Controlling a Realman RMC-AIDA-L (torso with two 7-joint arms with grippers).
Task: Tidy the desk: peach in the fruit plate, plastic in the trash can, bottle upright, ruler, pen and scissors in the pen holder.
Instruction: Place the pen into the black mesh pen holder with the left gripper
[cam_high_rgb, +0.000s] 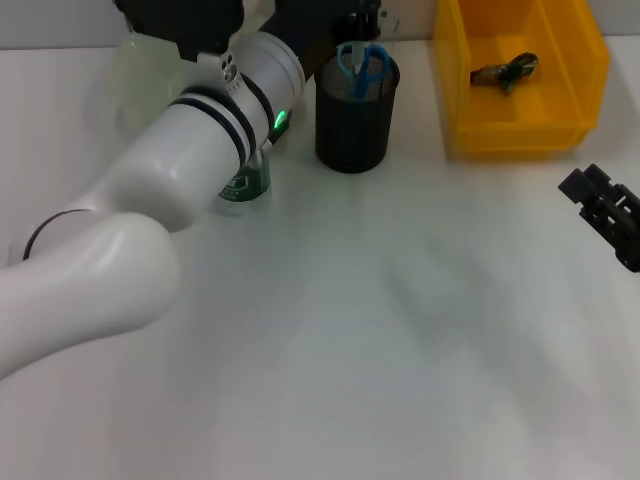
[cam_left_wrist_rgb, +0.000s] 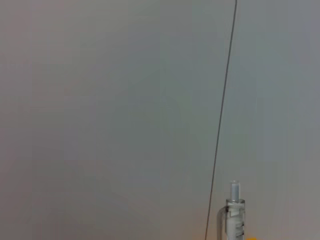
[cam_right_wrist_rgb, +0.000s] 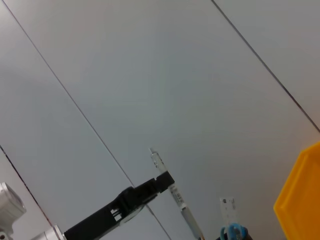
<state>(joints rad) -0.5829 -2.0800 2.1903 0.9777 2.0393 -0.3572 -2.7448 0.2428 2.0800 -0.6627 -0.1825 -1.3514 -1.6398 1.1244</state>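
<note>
The left gripper (cam_right_wrist_rgb: 162, 181) is pinched on a clear pen (cam_right_wrist_rgb: 172, 195), holding it just above the black mesh pen holder (cam_high_rgb: 356, 115) at the far centre; the blue-handled scissors (cam_high_rgb: 363, 66) already stand inside. The pen step looks nearly done; next the tip must drop inside the rim before release; the right gripper (cam_high_rgb: 603, 207) idles at the right edge, and I cannot tell how its jaws stand.

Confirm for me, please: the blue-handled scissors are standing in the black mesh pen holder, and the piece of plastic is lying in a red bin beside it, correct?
Not quite: the bin is yellow, not red, as the head view shows. The rest stands: the blue-handled scissors are in the black mesh pen holder, and the piece of plastic lies in that bin beside it.
</note>
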